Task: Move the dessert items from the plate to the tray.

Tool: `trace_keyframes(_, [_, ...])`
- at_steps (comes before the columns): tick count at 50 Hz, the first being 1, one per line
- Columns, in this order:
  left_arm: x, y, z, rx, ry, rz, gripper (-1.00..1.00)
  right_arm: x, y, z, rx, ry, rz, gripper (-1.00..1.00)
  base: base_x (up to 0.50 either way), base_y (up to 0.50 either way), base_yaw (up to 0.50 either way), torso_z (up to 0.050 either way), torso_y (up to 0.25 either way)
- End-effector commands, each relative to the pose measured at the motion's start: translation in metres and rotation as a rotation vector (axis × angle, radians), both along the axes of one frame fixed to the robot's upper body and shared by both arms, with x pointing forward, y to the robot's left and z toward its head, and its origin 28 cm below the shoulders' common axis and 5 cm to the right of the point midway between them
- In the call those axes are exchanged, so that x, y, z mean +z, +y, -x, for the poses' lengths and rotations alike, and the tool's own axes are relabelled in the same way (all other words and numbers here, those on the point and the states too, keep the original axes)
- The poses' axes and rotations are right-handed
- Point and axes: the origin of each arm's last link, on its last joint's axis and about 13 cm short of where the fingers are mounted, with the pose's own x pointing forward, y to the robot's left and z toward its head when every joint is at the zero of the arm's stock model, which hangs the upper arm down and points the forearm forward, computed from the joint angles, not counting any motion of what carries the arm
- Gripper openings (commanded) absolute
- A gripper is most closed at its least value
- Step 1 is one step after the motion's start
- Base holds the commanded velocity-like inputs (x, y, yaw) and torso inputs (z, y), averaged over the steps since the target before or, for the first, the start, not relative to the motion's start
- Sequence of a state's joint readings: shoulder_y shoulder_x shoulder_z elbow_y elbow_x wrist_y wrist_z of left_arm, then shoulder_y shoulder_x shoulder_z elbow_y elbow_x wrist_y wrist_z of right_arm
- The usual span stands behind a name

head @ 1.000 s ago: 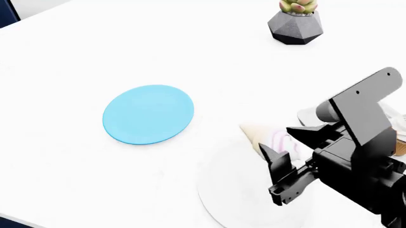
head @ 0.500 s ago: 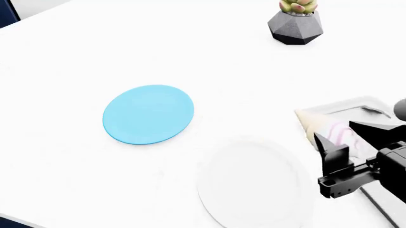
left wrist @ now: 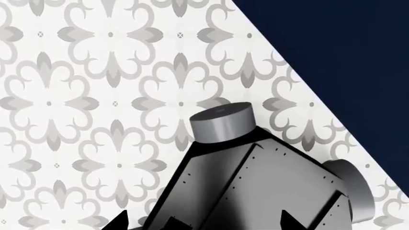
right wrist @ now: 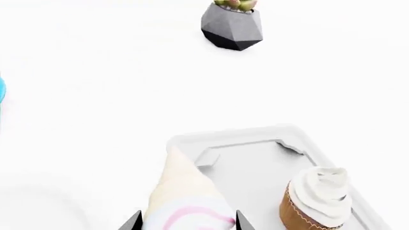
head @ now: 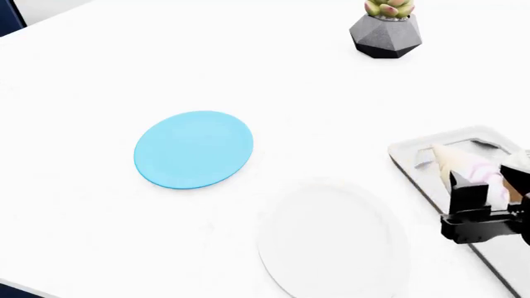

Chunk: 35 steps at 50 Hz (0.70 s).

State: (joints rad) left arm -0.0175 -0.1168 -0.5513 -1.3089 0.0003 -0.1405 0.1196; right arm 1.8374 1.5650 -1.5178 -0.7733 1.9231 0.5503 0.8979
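Observation:
My right gripper (head: pixel 488 186) is shut on the cream cone-shaped sweet (head: pixel 460 164) with the pink-striped top and holds it above the near left part of the grey-white tray (head: pixel 403 152). In the right wrist view the cone (right wrist: pixel 182 191) sits between my fingertips (right wrist: pixel 133 221) over the tray's rim (right wrist: pixel 223 136). The cupcake (right wrist: pixel 317 196) with white frosting stands in the tray beside it. The round white plate (head: pixel 331 239) is bare. My left gripper is out of the head view; its wrist view shows only two fingertips (left wrist: pixel 121 221) at the frame edge, over the robot's own dark body.
A light blue plate (head: pixel 193 149) lies on the white table to the left. A green succulent in a grey faceted pot (head: pixel 385 28) stands at the back, also in the right wrist view (right wrist: pixel 232 24). The left wrist view shows patterned floor (left wrist: pixel 96 96).
My right gripper has carried the cone to the right, from over the white plate's edge to above the tray. The plate is now fully uncovered.

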Motion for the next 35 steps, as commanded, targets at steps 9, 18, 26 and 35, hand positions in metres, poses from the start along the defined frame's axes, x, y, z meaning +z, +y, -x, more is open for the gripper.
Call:
trace_keyframes(9, [0.000,0.001,-0.004,-0.003,-0.003,0.000,1.00,-0.023,-0.024,-0.022,-0.180,0.021,0.007,-1.00,0.00,0.00,0.00,0.000,0.000])
trace_keyframes(18, [0.000,0.001,-0.003,-0.002,-0.004,-0.002,1.00,-0.049,-0.029,-0.025,-0.182,0.055,-0.017,-1.00,0.00,0.00,0.00,0.000,0.000])
trace_keyframes(26, [0.000,0.001,-0.002,-0.003,-0.002,-0.003,1.00,-0.056,-0.037,-0.029,-0.205,0.062,-0.021,-1.00,0.00,0.00,0.00,0.000,0.000])
trace_keyframes(35, [0.000,0.001,-0.001,-0.005,-0.004,-0.003,1.00,-0.055,-0.049,-0.035,-0.241,0.057,-0.016,-1.00,0.00,0.00,0.00,0.000,0.000])
